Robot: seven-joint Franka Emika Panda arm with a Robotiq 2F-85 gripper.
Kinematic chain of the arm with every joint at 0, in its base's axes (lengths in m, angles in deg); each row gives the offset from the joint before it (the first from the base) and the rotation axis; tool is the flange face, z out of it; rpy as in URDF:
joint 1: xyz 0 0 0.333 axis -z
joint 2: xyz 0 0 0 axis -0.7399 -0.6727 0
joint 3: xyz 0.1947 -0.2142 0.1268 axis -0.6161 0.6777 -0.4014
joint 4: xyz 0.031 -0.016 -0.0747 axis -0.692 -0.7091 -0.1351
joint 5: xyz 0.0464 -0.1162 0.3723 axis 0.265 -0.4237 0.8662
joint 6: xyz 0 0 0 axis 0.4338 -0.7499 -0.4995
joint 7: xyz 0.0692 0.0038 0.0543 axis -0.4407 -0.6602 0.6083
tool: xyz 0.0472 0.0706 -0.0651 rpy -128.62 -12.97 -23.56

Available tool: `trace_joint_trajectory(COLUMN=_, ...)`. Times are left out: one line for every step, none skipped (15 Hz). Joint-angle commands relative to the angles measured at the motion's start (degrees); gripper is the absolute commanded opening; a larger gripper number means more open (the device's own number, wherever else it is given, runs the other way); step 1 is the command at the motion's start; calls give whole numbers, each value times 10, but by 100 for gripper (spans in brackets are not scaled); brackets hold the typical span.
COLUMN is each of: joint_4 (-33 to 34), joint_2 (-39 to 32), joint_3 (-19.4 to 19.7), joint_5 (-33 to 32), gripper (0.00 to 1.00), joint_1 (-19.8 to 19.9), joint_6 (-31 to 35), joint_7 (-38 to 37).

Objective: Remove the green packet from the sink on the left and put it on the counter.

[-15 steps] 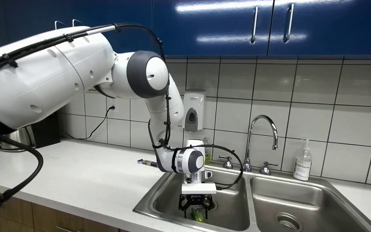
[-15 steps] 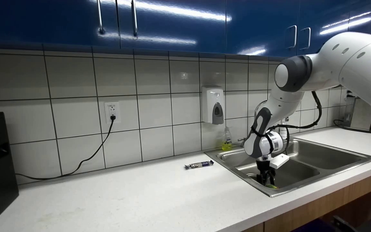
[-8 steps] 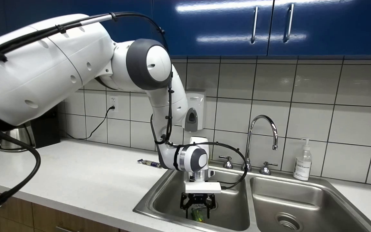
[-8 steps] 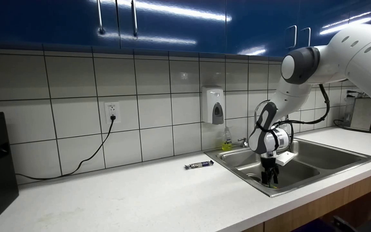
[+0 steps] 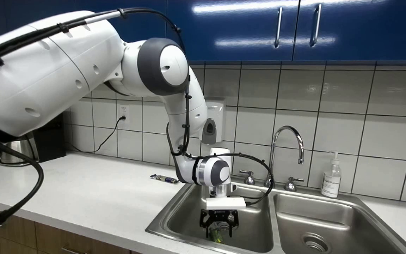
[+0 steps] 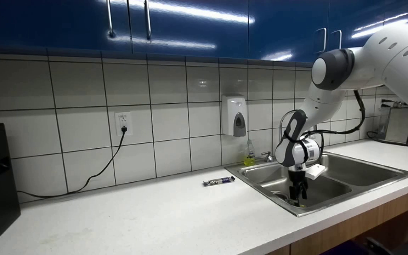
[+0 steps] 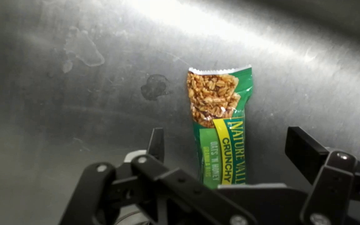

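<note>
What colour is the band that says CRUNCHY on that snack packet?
The CRUNCHY band is yellow, on a mostly green packet; the wrist view shows it best.

In the wrist view we have room on both sides of the green packet (image 7: 220, 125), within the wide spread of the gripper (image 7: 226, 137). The sink (image 5: 252, 229) hems us in, the divider (image 5: 275, 220) along one side and the faucet (image 5: 272, 160) at the back. Over the counter (image 6: 136, 219) we have a wide way through, with the blue packet (image 6: 219, 181) lying near the sink, towards the tiles (image 6: 170, 122).
</note>
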Motion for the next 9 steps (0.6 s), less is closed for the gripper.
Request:
trace_joint_trajectory(joint_4=-12, joint_2=15, joint_3=-11, joint_5=6, gripper=100, joint_1=9, joint_6=1, joint_7=22)
trace_joint_trajectory(joint_4=-10, joint_2=13, joint_3=-10, joint_5=6, gripper=100, joint_1=8, joint_6=1, joint_7=21)
trace_joint_trajectory(joint_4=-9, joint_2=11, joint_3=-11, joint_5=6, gripper=100, joint_1=8, joint_6=0, joint_7=21)
trace_joint_trajectory(joint_4=-7, joint_2=9, joint_3=-11, joint_5=7, gripper=100, joint_1=7, joint_6=-1, joint_7=20)
trace_joint_trajectory(joint_4=-4, joint_2=7, joint_3=-11, joint_5=7, gripper=100, joint_1=7, joint_6=-2, joint_7=20)
trace_joint_trajectory(joint_4=-2, joint_2=5, joint_3=-11, joint_5=7, gripper=100, joint_1=6, joint_6=-2, joint_7=19)
trace_joint_trajectory(joint_4=0, joint_2=3, joint_3=-12, joint_5=7, gripper=100, joint_1=7, joint_6=-3, joint_7=20)
trace_joint_trajectory(joint_4=2, joint_2=1, joint_3=-12, joint_5=7, gripper=100, joint_1=7, joint_6=-5, joint_7=20)
trace_joint_trajectory(joint_4=3, joint_2=-1, joint_3=-12, joint_5=7, gripper=100, joint_1=6, joint_6=-5, joint_7=20)
